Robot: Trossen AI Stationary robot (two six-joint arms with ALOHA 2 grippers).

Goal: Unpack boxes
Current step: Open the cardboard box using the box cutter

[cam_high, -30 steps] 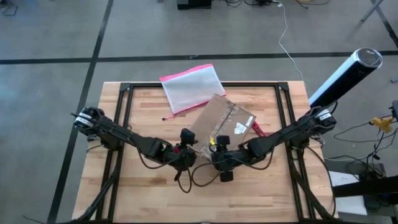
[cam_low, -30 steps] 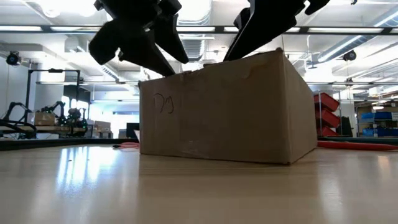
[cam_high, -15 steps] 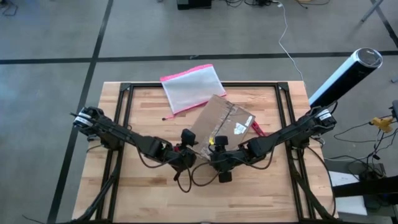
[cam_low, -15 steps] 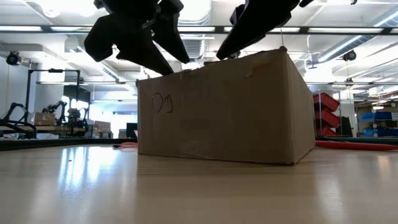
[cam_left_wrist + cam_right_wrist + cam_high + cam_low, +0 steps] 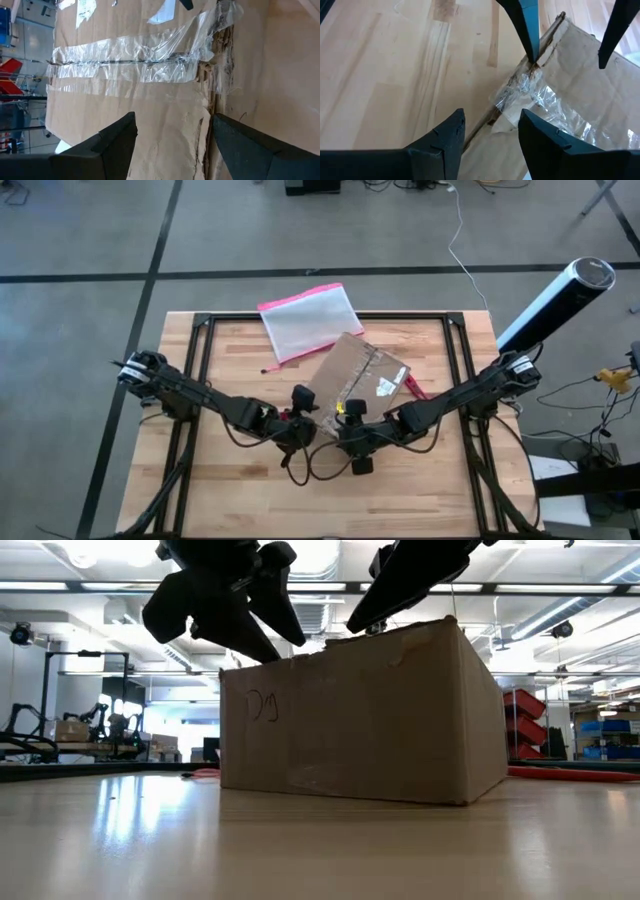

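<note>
My left gripper [image 5: 170,145] is hovering open, holding nothing, over the box [image 5: 355,380] top; right gripper [image 5: 490,137] is gaping likewise at its torn corner. Brown corrugated cardboard, crinkled clear tape [image 5: 130,62], sitting mid-table [image 5: 230,480].

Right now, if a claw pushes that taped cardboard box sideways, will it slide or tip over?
The cardboard box probably slides rather than tips: it sits flat and is wider than tall. Its walls look stiff, though the torn top edge beside the clear tape may buckle.
</note>
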